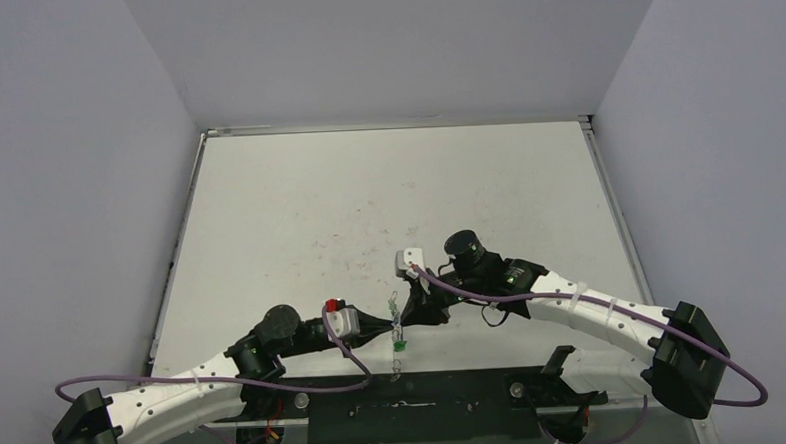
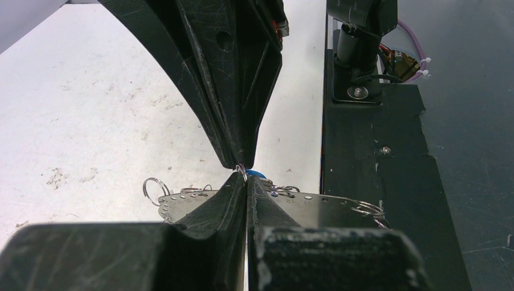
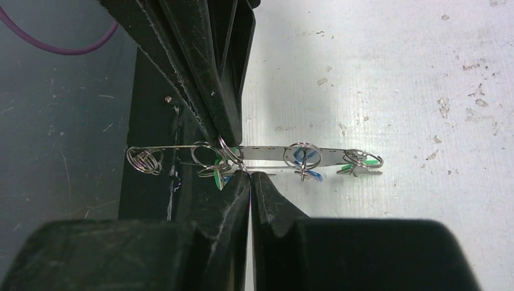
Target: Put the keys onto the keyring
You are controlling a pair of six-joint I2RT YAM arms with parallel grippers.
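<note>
**Silver band pinched from both sides, near middle of the table's front edge**

Thin metal throughout, the keyring (image 3: 270, 151) shows only edge-on, as a narrow perforated silver band running near to far between the two arms. Its near end reaches over the black base plate (image 1: 426, 393), and the rest lies over the white table (image 1: 368, 203). It appears to be held well above the surface, though I cannot be sure. Small split rings (image 3: 145, 160) dangle along its rim. Three coloured heads hang at the band: a blue-headed key (image 3: 305, 162) about midway, a green-headed key (image 3: 359, 168) at the far end, and a second green head (image 3: 218, 180) right beside the fingertips. Whether each is truly threaded on is too small to tell.

By my judgement the band is light, stiff along its length yet springy, and slick. The hanging keys will likely swing and twist it at any jolt. It is best held on a bare stretch between rings, flat faces against the pads. A key is best taken by its plastic head, which offers more bite than the blade.

The left gripper (image 2: 246, 185) is clamped tight, with the band crossing its fingers. The right gripper (image 3: 250, 177) is likewise closed, its tips meeting the left's at the same spot, by a small ring. Whether it nips that ring, a key or the band itself I cannot tell.
</note>
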